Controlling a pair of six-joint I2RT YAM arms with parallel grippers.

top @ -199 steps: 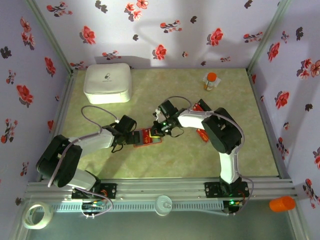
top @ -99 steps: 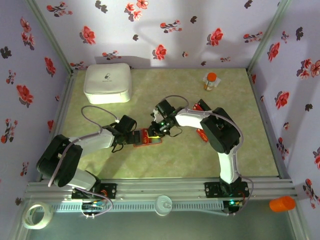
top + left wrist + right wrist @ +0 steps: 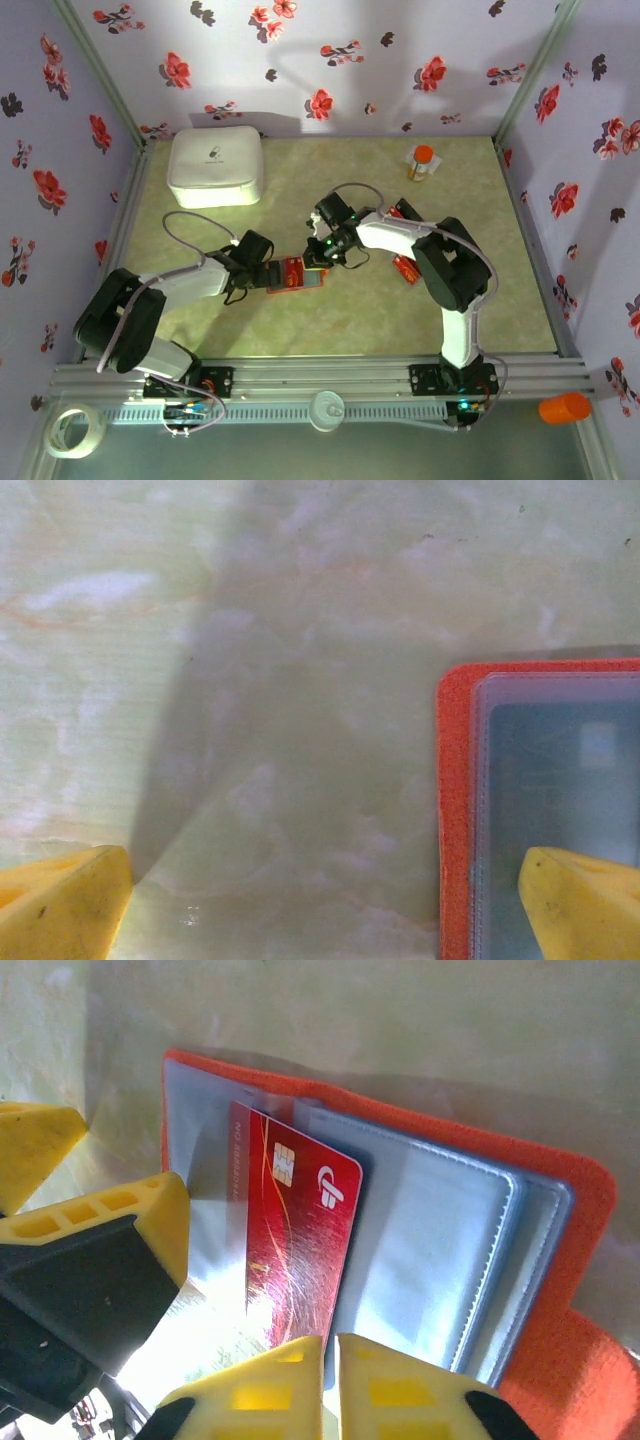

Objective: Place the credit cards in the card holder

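The card (image 3: 295, 1220) is partly in the pocket, long axis across the holder (image 3: 440, 1240) (right hand closed and empty, left hand (image 3: 325, 890) spread wide).

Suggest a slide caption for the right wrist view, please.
Right tool hovers, closed and empty, beside a red card partly inside a clear pocket of the open orange card holder.

Even, fairly bright overhead light casts soft arm shadows on the flower-patterned back wall (image 3: 240, 50) and the pale green marbled tabletop (image 3: 330, 320). Your left wrist view is hazy, with a broad grey shadow crossing the tabletop. In your right wrist view, glare whitens the glossy red credit card (image 3: 292, 1225) at its lower end, and the yellow fingertips (image 3: 268, 1392) are blurred.
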